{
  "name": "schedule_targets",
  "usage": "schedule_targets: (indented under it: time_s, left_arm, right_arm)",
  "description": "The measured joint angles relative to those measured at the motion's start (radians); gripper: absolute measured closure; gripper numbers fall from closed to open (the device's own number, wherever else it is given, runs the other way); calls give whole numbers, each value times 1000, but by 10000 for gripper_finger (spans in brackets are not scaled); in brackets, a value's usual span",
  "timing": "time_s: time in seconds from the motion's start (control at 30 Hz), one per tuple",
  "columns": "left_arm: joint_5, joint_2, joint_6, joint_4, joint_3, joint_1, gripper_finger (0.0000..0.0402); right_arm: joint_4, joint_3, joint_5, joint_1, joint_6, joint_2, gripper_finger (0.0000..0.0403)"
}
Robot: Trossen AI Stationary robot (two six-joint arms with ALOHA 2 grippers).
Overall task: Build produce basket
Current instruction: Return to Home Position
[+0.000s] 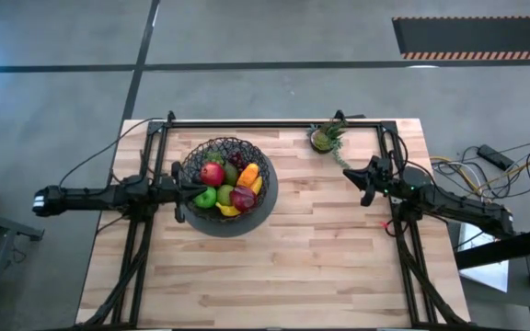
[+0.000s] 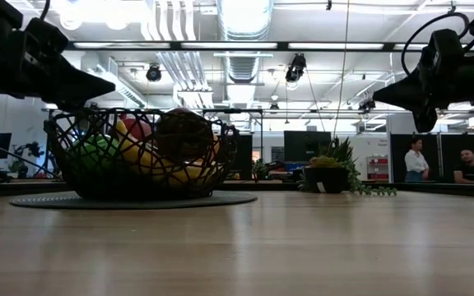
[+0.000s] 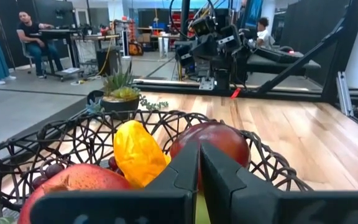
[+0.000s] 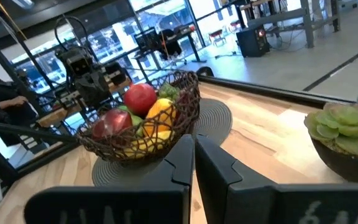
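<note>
**Basket full, both pincers shut and empty**

The basket (image 1: 251, 147) stands on the table (image 1: 320, 257), left of the middle, on its grey disc. All the produce (image 1: 225, 187) in view is piled inside it: a red fruit (image 1: 213, 173) on top, a green apple (image 1: 206, 196), an orange piece (image 1: 250, 176), a second red fruit (image 1: 243, 198), a banana (image 1: 228, 211) and dark grapes (image 1: 237, 159).

The left pincer (image 1: 180, 191) hovers at the basket's left rim, just above it. Its fingers (image 3: 185, 163) are pressed together and hold nothing.

The right pincer (image 1: 362, 179) hangs in the air to the right, well apart from the basket and near the potted plant (image 1: 325, 136). Its fingers (image 4: 180, 163) are also closed on nothing.
</note>
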Motion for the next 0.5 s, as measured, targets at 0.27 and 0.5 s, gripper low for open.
schedule_targets:
  time_s: [0.27,0.5]
  left_arm:
    - [3,17,0,0,0,0,401]
    - [3,19,0,0,0,0,401]
  right_arm:
    - [-9,-1,-26,143,-227,-85,394]
    - [-17,-1,-38,320,-331,-86,394]
